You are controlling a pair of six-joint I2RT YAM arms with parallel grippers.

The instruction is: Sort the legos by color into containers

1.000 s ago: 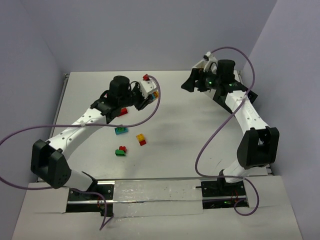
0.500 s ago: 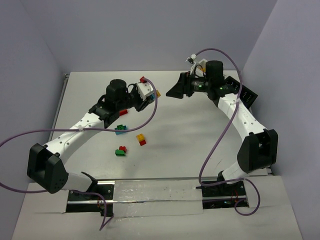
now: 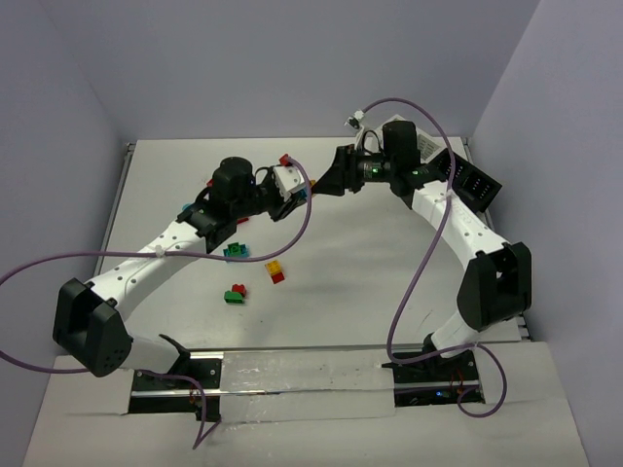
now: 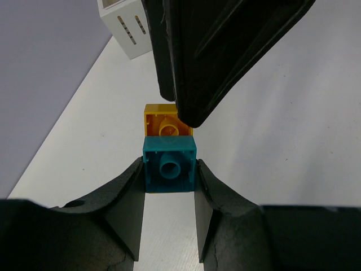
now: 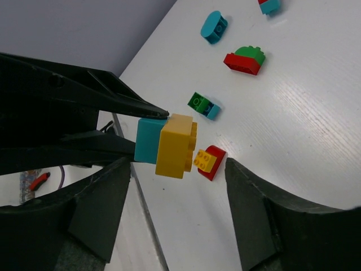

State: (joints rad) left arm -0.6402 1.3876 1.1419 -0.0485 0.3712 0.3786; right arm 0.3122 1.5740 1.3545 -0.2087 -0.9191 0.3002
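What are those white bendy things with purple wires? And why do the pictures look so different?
Those are two robot arms, bolted to the near edge of a table. Each ends in a gripper, a pincher with two fingers. One picture comes from a camera high above, so you see both arms. The other two come from small cameras on the wrists, so the big black shapes there are the robot's own fingers. The left gripper is pinching a teal brick, with a yellow brick stuck onto it. The right gripper is open and faces the yellow one. More bricks lie loose on the table, and a black bin and a white bin with slots stand over on the right.
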